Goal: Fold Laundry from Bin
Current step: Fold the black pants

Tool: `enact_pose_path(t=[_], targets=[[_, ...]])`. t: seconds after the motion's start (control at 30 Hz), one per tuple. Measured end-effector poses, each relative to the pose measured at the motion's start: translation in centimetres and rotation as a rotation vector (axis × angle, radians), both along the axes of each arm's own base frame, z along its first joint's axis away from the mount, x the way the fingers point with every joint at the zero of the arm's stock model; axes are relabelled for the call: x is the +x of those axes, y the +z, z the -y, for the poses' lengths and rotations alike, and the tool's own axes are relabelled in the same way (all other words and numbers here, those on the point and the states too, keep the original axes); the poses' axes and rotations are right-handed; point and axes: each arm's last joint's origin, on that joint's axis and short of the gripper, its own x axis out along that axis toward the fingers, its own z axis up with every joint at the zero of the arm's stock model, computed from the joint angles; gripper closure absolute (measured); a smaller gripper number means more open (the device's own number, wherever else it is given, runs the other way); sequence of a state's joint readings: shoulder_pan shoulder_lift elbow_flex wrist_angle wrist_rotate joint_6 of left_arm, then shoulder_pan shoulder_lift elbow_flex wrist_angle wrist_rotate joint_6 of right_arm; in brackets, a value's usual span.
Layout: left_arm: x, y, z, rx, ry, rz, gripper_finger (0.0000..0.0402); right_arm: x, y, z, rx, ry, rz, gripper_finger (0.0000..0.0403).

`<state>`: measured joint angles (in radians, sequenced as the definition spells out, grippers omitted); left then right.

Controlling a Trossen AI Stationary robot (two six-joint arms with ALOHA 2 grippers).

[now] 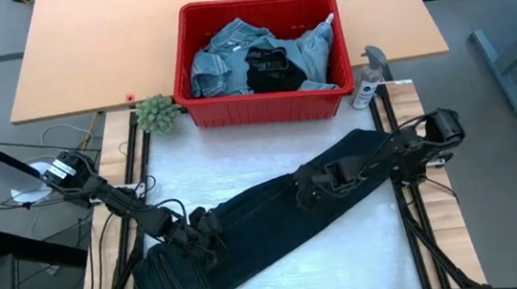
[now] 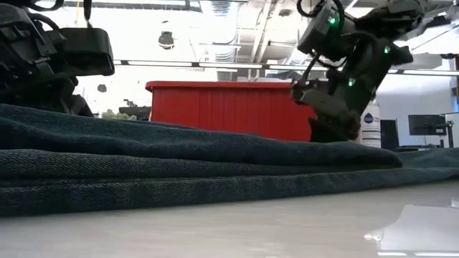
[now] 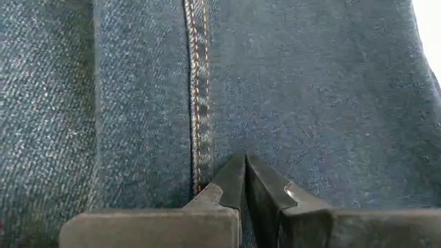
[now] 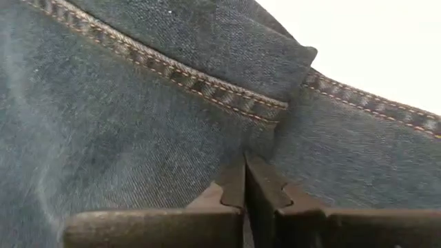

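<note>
A pair of dark jeans (image 1: pixel 277 224) lies stretched diagonally across the white surface (image 1: pixel 241 165), waistband end at the near left corner, leg end toward the far right. The left hand (image 1: pixel 201 237) is down on the denim near the waistband, its fingers clenched together beside a stitched seam; whether they pinch any cloth cannot be told. The right hand (image 1: pixel 316 188) is further along the leg, clenched against a fold by a side seam, apparently nipping the fabric.

Likely risks: a thin pinch could slip when lifted, dropping the leg in a heap; pulling both ends unevenly could twist the fold; and the near left end already sits close to the surface's front edge, so a tug that way could drag it off.

Open room lies on the white surface ahead of the jeans and at the near right corner.

Beyond that, the red bin (image 1: pixel 202 112) stands at the far edge, holding light blue denim and a black garment (image 1: pixel 272 69). A small green plant (image 1: pixel 156 114) sits just beside its left corner, and a spray bottle (image 1: pixel 367 80) just beside its right.
</note>
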<state>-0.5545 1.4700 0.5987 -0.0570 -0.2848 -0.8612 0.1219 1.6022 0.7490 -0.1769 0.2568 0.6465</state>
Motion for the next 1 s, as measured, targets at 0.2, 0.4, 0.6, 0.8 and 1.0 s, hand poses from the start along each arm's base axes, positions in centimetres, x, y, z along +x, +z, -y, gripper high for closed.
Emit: enact_pose_path(t=[0.2,0.4,0.6,0.8,1.0], targets=[[0.0,0.0,-0.1,0.021,0.000,0.003,0.0398,-1.2,5.1,0.8,0.017,-0.024,0.192,0.0377],[0.0,0.0,-0.1,0.029,-0.007,0.004,0.0398,-2.6,8.2,-0.4,0.028,0.043,0.313,0.0336],[0.0,0.0,-0.1,0.038,-0.017,0.005,0.0398,-3.0,8.0,-2.8,0.044,0.133,0.302,0.0334],[0.0,0.0,-0.2,0.060,-0.009,0.016,0.0398,-3.2,8.7,-4.6,0.038,0.192,0.368,0.0334],[0.1,0.0,-0.2,0.067,-0.011,0.020,0.0398,-2.6,9.8,-4.9,0.008,0.244,0.495,0.0334]])
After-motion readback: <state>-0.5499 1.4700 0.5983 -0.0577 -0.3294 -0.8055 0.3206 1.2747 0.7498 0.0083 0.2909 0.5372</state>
